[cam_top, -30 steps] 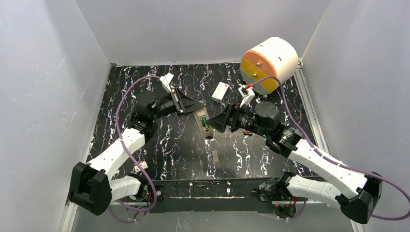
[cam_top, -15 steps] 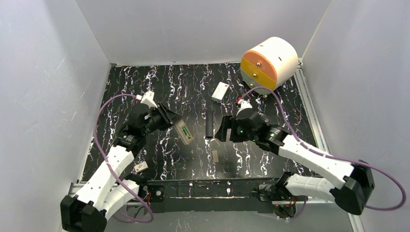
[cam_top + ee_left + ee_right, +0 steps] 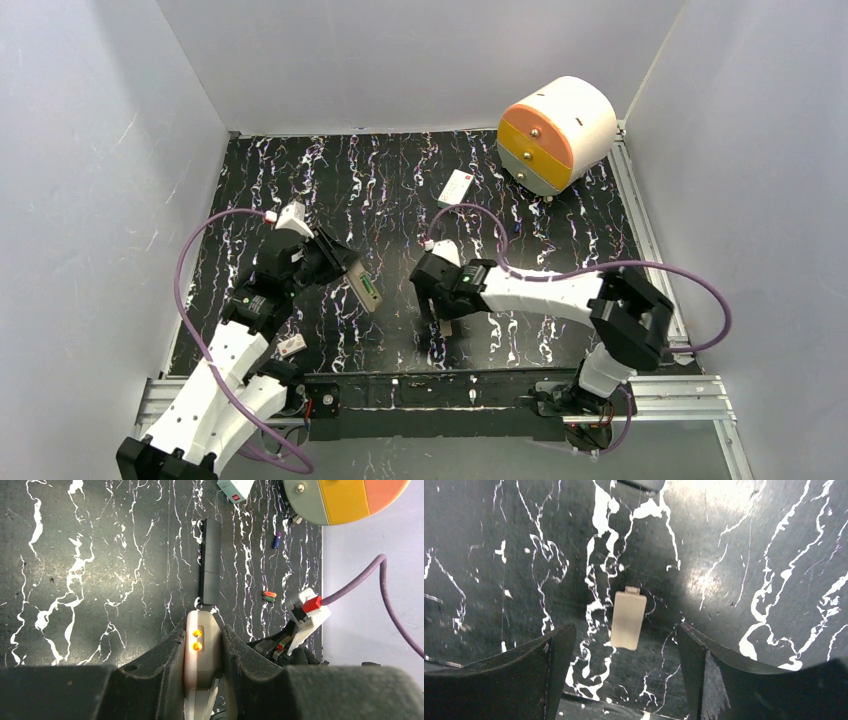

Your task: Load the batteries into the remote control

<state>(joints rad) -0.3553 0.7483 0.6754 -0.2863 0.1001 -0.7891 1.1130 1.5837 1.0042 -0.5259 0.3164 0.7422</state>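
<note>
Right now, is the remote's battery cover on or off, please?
Off: the cover lies on the table under the open right tool, away from the remote.

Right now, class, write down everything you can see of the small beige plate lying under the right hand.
The beige plate is a small, flat rounded rectangle, matte like plastic, with a little tab on one short end. It lies flat on the black marbled table, slightly slanted. The right hand hangs open over it, a finger on either side, neither touching it.

remote control (image 3: 202,652): upper end hidden inside left tool (image 3: 204,629) | batteries (image 3: 270,597): too small, markings unreadable
</note>
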